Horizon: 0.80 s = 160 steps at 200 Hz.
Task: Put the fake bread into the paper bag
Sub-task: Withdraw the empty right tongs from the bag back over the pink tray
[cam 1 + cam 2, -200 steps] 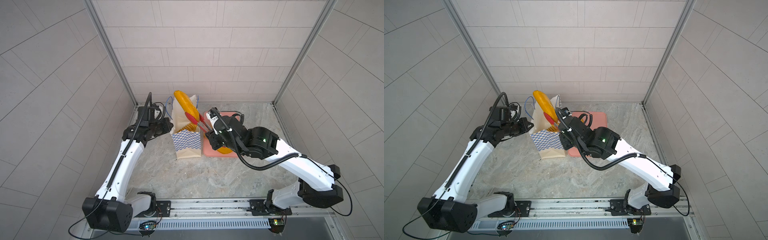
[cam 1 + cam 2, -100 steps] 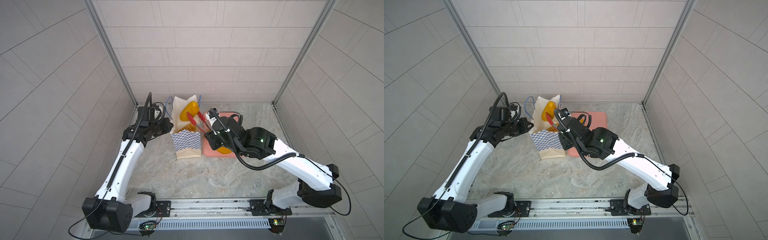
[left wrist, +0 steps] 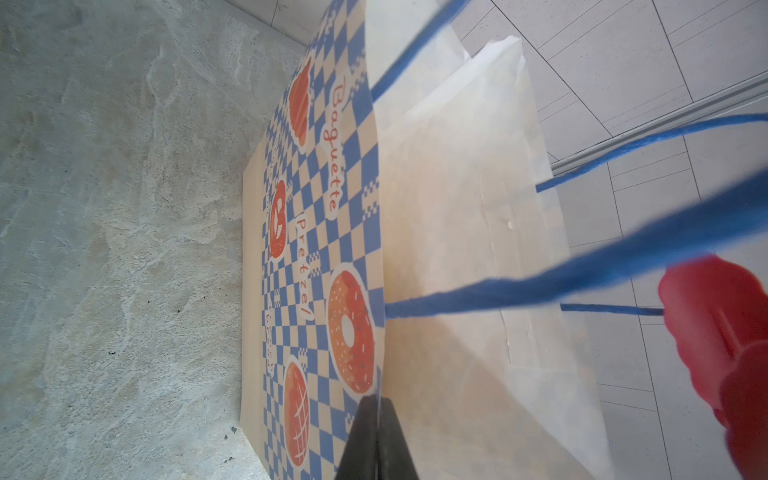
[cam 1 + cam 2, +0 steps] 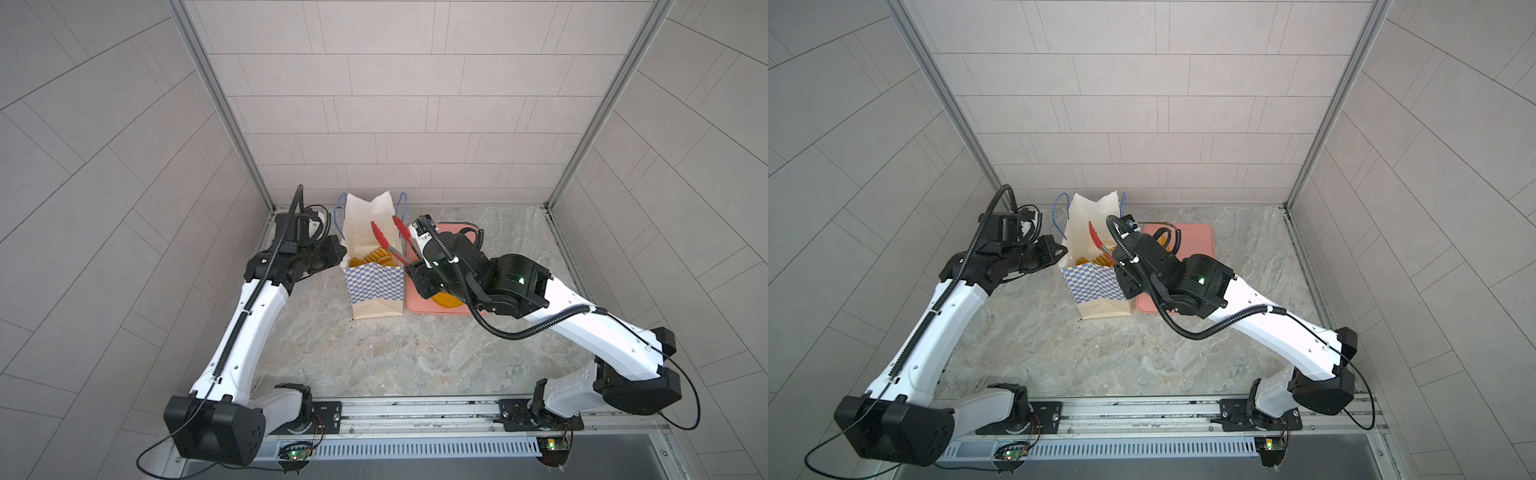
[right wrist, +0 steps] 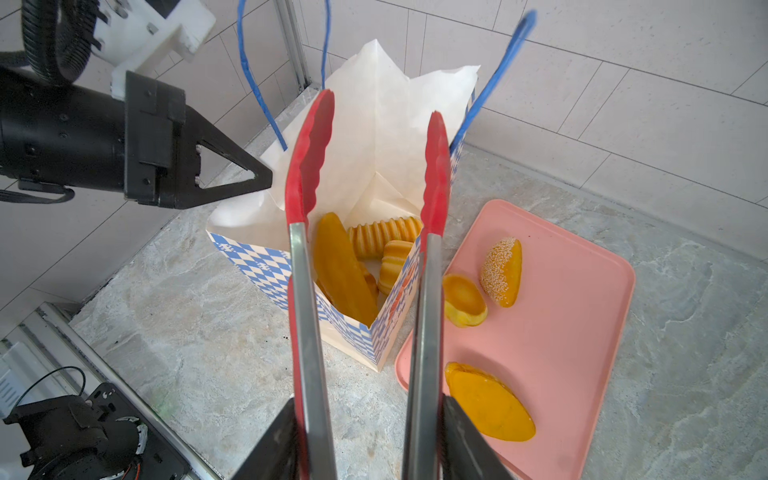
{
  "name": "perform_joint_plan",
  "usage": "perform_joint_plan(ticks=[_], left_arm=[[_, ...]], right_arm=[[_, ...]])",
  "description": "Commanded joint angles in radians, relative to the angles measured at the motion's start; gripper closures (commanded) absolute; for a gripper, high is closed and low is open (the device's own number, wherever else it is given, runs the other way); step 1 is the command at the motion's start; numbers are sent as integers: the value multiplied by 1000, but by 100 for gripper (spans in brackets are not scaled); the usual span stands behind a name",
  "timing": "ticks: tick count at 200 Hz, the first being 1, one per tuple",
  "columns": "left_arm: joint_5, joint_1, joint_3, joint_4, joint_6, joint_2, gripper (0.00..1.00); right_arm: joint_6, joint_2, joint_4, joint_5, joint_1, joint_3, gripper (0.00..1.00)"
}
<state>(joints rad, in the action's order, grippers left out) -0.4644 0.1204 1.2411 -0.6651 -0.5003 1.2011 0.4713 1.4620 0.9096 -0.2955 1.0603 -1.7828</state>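
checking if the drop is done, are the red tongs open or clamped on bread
Open and empty: the red tongs gape over the paper bag, nothing between their tips; a long loaf lies inside it.

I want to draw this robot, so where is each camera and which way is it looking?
Top view: high above the front, looking down at the paper bag, pink tray and both arms.
Top view: beside it, same direction; both arms, bag.
Left wrist: on the left arm, looking along the bag's side; left end effector pinches its rim.
Right wrist: on the right arm, looking down into the bag at fake bread; right end effector grips red tongs.
Shared: both wrist views show the tongs and bag.
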Motion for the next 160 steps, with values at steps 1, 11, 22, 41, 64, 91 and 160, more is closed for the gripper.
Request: perform_joint_plan(ticks=[1,11,22,41,64,91,160], left_arm=[[-1,4,-3,9,2,-26,100],[0,5,-2,9,2,-25,100],[0,5,-2,10,2,-26,100],[-1,4,-2,9,2,-24,100],[-1,5,-2,9,2,-23,100],[0,5,-3,9,2,-26,100],[0,5,3,4,2,-26,100]], right_arm=[[-6,-23,-19,-13,4,-42,50],[-10,-28,-20,-13,4,-48,50],[-15,-37,-19,-11,4,-50,51],[-21,-54,-18,-17,4,-54,51],[-32,-79,-13,-38,4,-58,51],[-52,-106,5,-82,4,-64,51],[-106,-186,51,-157,-67,-38,50]])
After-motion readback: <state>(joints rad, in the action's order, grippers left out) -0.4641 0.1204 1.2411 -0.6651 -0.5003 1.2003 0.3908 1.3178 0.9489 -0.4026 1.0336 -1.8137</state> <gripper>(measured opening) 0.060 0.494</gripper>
